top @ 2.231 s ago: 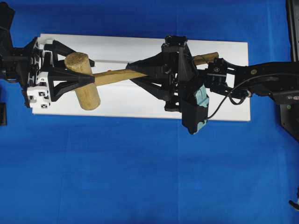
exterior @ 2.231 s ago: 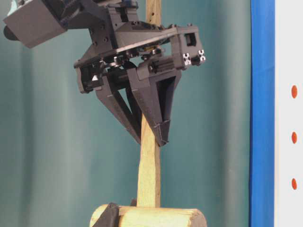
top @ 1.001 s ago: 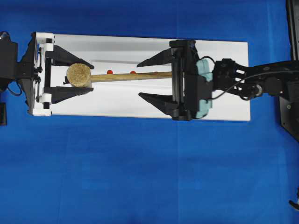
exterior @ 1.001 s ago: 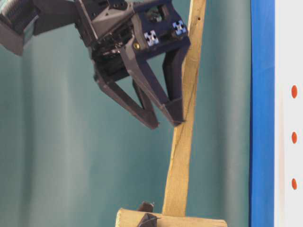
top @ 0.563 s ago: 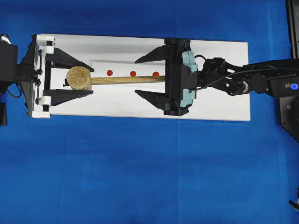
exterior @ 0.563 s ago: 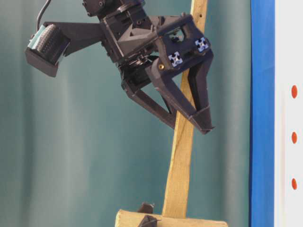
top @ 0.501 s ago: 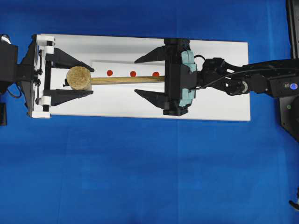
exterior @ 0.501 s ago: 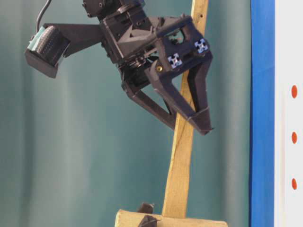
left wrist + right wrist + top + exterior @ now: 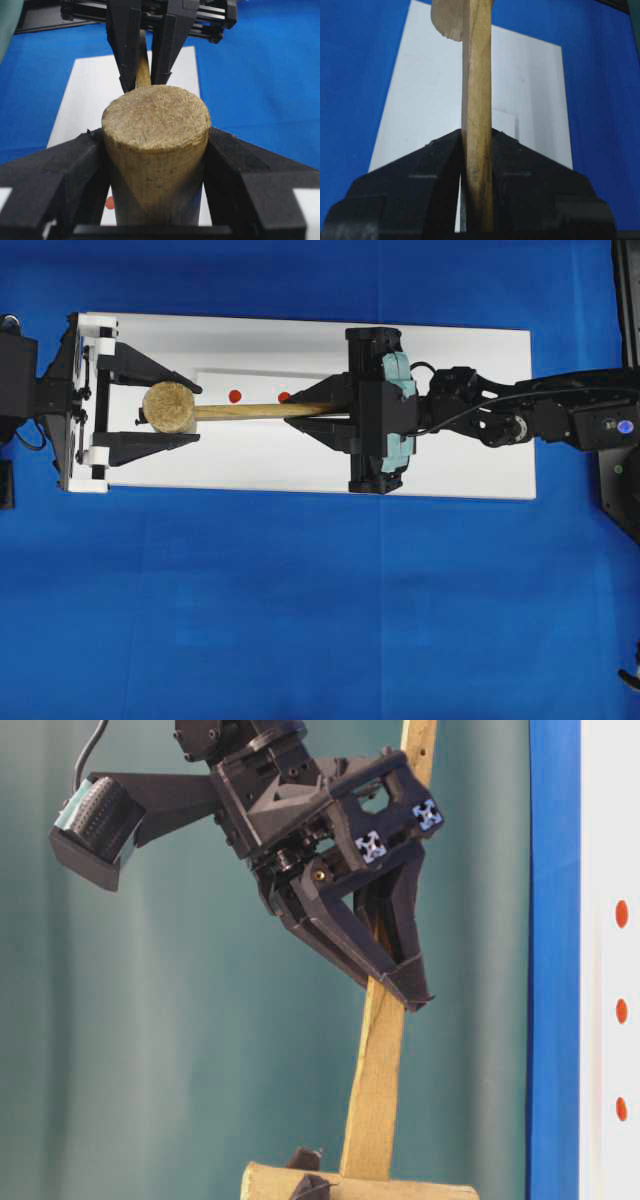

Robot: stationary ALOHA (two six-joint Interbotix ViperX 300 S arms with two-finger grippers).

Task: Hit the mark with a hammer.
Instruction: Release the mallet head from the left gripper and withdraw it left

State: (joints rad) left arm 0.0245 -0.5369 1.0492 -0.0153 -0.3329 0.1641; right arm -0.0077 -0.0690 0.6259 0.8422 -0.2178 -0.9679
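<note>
One hammer, two claws, two visible red marks.

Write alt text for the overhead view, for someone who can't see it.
Two grippers hold a wooden hammer over a white board: the left gripper clamps its head, the right gripper is shut on its handle. Two red dots show beside the handle.

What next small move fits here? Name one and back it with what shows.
Probably open the left gripper off the hammer head: the right gripper is clamped on the handle, so both hold it, and the red marks lie unstruck on the white board.
</note>
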